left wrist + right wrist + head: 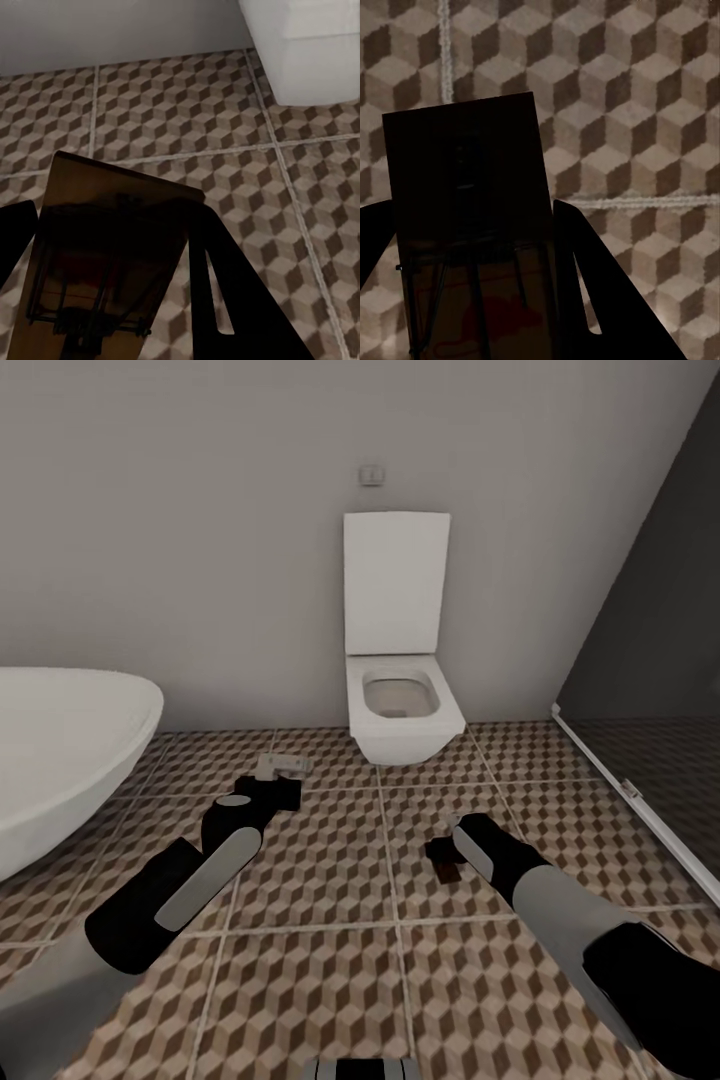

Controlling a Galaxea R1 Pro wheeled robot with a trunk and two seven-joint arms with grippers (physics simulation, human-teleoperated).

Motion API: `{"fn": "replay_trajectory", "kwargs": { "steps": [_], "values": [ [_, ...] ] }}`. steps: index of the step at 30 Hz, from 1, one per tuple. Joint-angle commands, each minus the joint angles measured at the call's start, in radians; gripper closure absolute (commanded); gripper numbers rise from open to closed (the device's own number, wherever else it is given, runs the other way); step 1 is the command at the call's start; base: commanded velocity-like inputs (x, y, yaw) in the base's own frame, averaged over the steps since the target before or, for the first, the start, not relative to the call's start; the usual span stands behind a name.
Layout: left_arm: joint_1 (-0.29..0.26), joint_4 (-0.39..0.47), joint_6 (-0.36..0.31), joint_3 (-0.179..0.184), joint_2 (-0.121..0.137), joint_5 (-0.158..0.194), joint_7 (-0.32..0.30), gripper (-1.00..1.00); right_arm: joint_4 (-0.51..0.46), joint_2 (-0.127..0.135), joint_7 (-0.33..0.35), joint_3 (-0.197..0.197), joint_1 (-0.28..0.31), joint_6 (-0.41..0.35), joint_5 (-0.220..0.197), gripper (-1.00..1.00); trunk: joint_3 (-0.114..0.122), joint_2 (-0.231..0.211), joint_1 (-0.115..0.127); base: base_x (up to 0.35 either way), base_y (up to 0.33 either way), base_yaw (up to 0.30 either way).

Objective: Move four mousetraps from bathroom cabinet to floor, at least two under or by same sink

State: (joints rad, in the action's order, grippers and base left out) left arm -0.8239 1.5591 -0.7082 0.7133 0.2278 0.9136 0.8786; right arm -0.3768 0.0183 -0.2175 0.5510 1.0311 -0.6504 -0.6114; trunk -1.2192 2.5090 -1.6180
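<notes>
Carrying one mousetrap each, both arms hang low over the bathroom floor [330,880]. Left gripper [285,792] is clamped on a mousetrap [112,255], its tan board sticking out past the fingers w/ the wire parts near the grip; long axis runs along the fingers, pointing far toward the wall. Right gripper [445,855] is closed on a second mousetrap [472,225], board likewise lengthwise betw. the fingers, dark in shadow. No mousetrap lies flat on the tiles just beyond the left gripper, near the wall. The sink [60,750] sits at far left of the scene, its rim overhanging the floor; left arm is clearly the nearer one to it, right arm well apart, out mid-floor. Judging by this, the coming move turns on that gap: the left trap needs setting down leftward, beside or under the basin, and the right one prob. has to travel left too. Toilet [400,700] stands against the far wall, right of the left gripper's trap. No brands, labels or readable writing anywhere.
</notes>
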Motion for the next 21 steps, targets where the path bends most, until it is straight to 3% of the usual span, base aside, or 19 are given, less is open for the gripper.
{"fn": "replay_trajectory", "kwargs": {
  "steps": [1, 11, 21],
  "values": [
    [-0.001, 0.001, -0.001, 0.002, 0.001, 0.008, 0.01, 1.0, -0.002, 0.002, -0.009, 0.007, 0.001, -0.004, -0.013, 1.0, -0.001, 0.0, 0.0, 0.127, 0.103, 0.0],
    [-0.001, 0.001, -0.001, 0.002, 0.001, 0.008, 0.01, 1.0, 0.001, 0.019, -0.01, 0.006, 0.001, -0.008, -0.013, 1.0, -0.001, 0.0, 0.0, 0.163, 0.193, 0.0],
    [-0.001, 0.0, -0.001, 0.002, 0.001, 0.008, 0.01, 1.0, 0.027, 0.026, -0.01, 0.006, 0.001, -0.009, -0.013, 1.0, -0.001, 0.0, 0.0, 0.124, 0.05, 0.0]
  ]
}}
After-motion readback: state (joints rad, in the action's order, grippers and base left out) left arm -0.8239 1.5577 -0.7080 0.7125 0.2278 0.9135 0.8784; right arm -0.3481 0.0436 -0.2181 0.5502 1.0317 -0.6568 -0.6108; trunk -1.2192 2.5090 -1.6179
